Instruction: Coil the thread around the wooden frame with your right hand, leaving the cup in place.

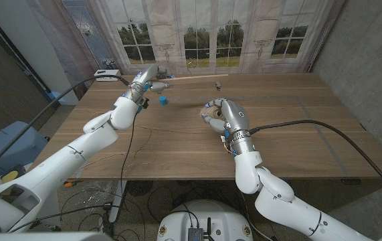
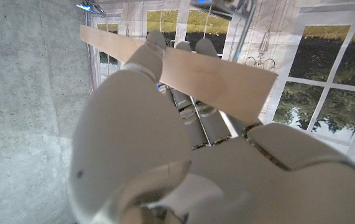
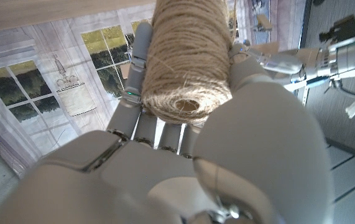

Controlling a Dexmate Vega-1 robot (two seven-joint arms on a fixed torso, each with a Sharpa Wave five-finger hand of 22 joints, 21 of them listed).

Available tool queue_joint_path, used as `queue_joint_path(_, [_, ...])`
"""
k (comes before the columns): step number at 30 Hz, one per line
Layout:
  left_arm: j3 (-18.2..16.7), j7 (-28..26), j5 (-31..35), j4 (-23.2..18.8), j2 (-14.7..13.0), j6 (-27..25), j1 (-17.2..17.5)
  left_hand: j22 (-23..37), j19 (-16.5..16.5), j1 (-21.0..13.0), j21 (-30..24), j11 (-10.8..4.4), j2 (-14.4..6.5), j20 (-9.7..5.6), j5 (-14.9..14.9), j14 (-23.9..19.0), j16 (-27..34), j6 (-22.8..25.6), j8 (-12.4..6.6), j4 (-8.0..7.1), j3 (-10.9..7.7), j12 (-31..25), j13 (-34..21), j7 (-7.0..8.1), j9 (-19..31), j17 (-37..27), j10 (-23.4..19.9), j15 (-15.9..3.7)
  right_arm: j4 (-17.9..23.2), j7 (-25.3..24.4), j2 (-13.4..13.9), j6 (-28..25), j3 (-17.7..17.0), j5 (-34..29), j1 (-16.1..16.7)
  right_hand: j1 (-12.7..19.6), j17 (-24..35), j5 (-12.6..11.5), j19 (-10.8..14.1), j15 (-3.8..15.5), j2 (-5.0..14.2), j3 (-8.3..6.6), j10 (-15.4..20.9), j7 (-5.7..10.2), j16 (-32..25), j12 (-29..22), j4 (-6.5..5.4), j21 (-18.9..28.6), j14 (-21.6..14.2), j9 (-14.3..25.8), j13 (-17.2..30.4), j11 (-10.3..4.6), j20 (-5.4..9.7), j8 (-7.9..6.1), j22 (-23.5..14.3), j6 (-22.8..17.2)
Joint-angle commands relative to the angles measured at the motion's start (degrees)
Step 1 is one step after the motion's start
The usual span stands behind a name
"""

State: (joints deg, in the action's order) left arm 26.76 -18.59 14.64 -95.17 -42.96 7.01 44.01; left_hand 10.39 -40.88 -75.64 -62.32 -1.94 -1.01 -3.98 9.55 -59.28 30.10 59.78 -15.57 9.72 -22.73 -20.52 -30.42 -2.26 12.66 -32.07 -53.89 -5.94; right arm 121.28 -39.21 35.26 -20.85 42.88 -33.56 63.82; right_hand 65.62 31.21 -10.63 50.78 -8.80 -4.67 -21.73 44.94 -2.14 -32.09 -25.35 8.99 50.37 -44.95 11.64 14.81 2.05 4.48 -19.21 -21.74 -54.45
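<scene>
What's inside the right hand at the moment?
The right hand grips a spool of twine, its hollow core end showing. The fingers cover the spool's far side.

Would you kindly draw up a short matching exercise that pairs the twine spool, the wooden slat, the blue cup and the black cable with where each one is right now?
Things:
1. twine spool
2. wooden slat
3. blue cup
4. black cable

Places:
A. standing free on the table, just beside the left forearm
B. gripped in the right hand
C. held in the left hand towards the table's far edge
D. trailing from the right wrist off to the table's right side

Pairs: 1-B, 2-C, 3-A, 4-D
</scene>
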Motion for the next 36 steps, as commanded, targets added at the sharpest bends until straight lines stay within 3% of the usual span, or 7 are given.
queue_joint_path(1, [-1.34, 3.53, -6.92, 1.98, 0.5, 2.67, -0.32, 0.12, 0.45, -5.98, -0.34, 0.12, -6.22, -4.23, 0.3, -4.14, -0.09, 1.77, -0.24, -0.46, -0.78, 0.3, -0.38, -1.53, 0.3, -0.18, -0.39, -6.96, -8.63, -7.78, -3.7, 20.11, -5.93, 6.52, 0.57, 14.33, -0.06, -0.24, -0.04, 22.09, 13.68, -0.16, 0.12, 0.01, 0.54, -0.16, -0.32, 0.82, -15.19, 0.13, 0.34, -0.02, 7.57, 0.35, -0.08, -0.5])
queue_joint_path(17, [-0.62, 10.25, -11.17, 2.07, -0.62, 1.24, -1.97, 0.01, 0.7, -5.97, -0.81, 0.14, -6.13, -4.23, 0.32, -4.22, -0.33, 1.71, 0.08, -0.43, -1.07, 0.69, -0.75, -1.59, 0.48, -0.43, -0.5, -6.96, -19.95, -11.58, -8.98, 41.0, -8.66, 8.44, -3.56, 14.61, -1.66, -0.28, -1.39, 22.11, 13.78, 0.06, 0.11, -0.16, 2.64, -0.02, -0.61, 2.21, -15.15, 0.26, 0.9, 0.13, 7.47, 1.18, 0.11, -0.33])
queue_joint_path(30, [-0.26, 16.43, -15.72, 2.67, -1.86, 2.4, -3.15, -0.05, 0.93, -5.91, -1.12, 0.27, -6.1, -4.23, 0.33, -4.29, -0.49, 1.8, 0.28, -0.46, -1.31, 1.07, -0.98, -1.46, 0.61, -0.64, -0.48, -6.91, -23.92, -9.92, -11.65, 49.21, -11.19, 10.06, -5.19, 14.7, -1.88, -0.31, -2.39, 22.09, 13.88, 0.12, -0.48, 0.12, 3.32, 0.31, -0.77, 2.86, -15.2, 0.35, 1.24, -0.27, 7.37, 1.61, 0.31, -0.3])
queue_joint_path(36, [-0.35, 20.88, -19.47, 4.21, -2.37, 4.37, -4.22, -0.07, 1.02, -5.9, -1.25, 0.45, -6.07, -4.19, 0.34, -4.31, -0.56, 1.86, 0.3, -0.45, -1.4, 1.19, -1.07, -1.59, 0.73, -0.71, -0.55, -6.93, -23.43, -9.3, -12.0, 51.52, -13.81, 10.71, -4.53, 14.77, -1.98, -0.33, -2.75, 22.11, 14.06, 0.08, -0.43, 0.03, 3.64, 0.37, -0.87, 3.24, -15.21, 0.4, 1.38, -0.28, 7.35, 1.79, 0.4, -0.38])
